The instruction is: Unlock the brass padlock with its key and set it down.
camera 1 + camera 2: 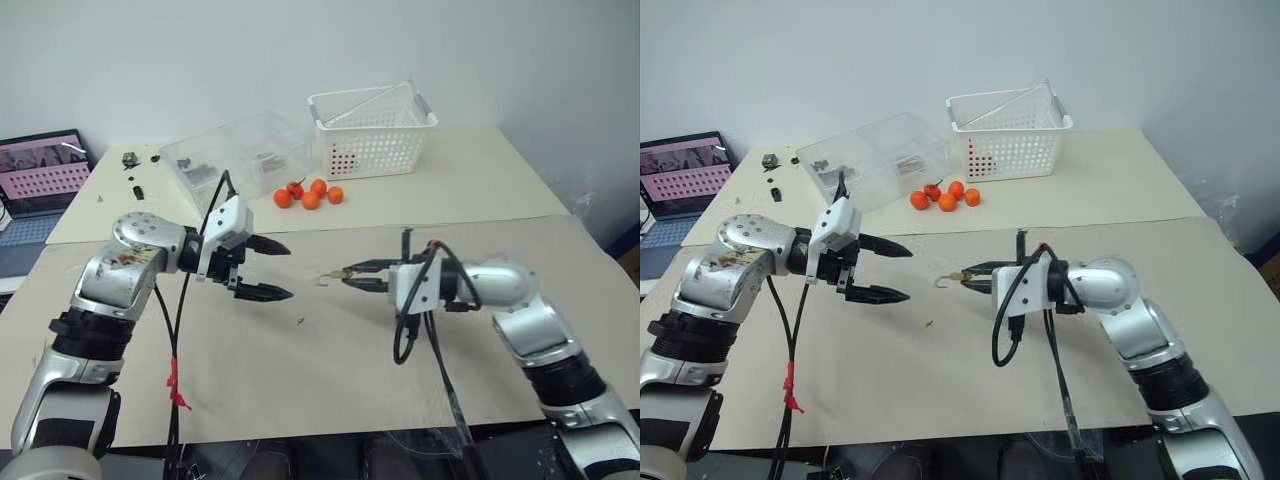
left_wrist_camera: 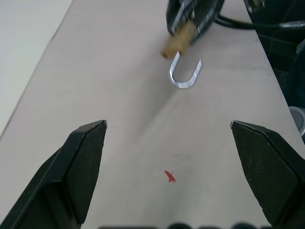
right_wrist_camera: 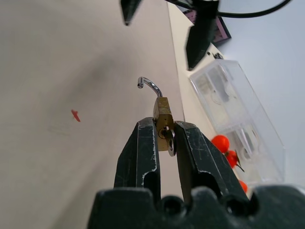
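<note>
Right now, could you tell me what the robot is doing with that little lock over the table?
The right gripper is holding the brass padlock by its body above the table, fingers closed on it. The shackle has swung open, so the lock looks unlocked, and a key appears to sit in the keyhole. The left gripper is beside it with its fingers wide open, holding nothing. The padlock has not been set down yet.
</note>
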### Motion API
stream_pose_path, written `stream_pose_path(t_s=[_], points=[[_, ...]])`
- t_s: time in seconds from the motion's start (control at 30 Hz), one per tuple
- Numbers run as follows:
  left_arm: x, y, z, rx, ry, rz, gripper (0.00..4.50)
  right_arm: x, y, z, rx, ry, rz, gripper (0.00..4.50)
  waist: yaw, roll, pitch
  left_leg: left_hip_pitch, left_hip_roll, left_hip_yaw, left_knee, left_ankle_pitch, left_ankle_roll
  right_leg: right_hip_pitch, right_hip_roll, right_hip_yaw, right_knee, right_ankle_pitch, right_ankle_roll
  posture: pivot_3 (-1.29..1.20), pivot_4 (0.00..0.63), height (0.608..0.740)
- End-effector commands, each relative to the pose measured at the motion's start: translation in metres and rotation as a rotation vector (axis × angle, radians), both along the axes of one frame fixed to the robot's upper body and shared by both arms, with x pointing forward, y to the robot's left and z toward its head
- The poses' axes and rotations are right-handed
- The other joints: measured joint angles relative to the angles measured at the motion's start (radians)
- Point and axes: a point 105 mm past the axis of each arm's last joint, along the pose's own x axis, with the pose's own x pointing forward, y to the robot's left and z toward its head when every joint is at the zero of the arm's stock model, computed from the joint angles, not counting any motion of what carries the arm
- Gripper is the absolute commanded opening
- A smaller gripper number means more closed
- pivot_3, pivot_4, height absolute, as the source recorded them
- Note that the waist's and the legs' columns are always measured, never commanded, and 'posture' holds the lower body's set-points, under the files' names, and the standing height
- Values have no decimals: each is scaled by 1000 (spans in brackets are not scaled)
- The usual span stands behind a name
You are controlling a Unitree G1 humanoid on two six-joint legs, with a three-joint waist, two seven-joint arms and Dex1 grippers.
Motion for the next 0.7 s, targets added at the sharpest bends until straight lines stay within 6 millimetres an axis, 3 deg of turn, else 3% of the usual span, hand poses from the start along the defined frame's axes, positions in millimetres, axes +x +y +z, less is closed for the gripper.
stream_pose_path(t_s=[0.03,0.17,0.37,0.7], points=[[-9,-1,21,-50,5,-3,4484,3,14,-5,-21,-132,62,120,-4,0,0,0,0,0,0,0,0,0,0,0,0,0,0,0,150,740],[-19,4,14,2,41,-17,4484,19,17,-12,-28,-275,59,120,-10,0,0,1,0,0,-1,1,-2,0,0,0,0,0,0,0,150,740],[-21,5,15,7,56,-15,4484,30,15,-37,-83,-412,91,120,-12,0,0,3,0,1,-3,4,-7,0,0,1,0,0,0,0,150,740],[-35,13,5,77,105,-89,4484,37,4,-72,-136,-386,101,120,-31,0,0,5,0,2,-4,4,-7,1,1,4,0,0,-1,0,150,740]])
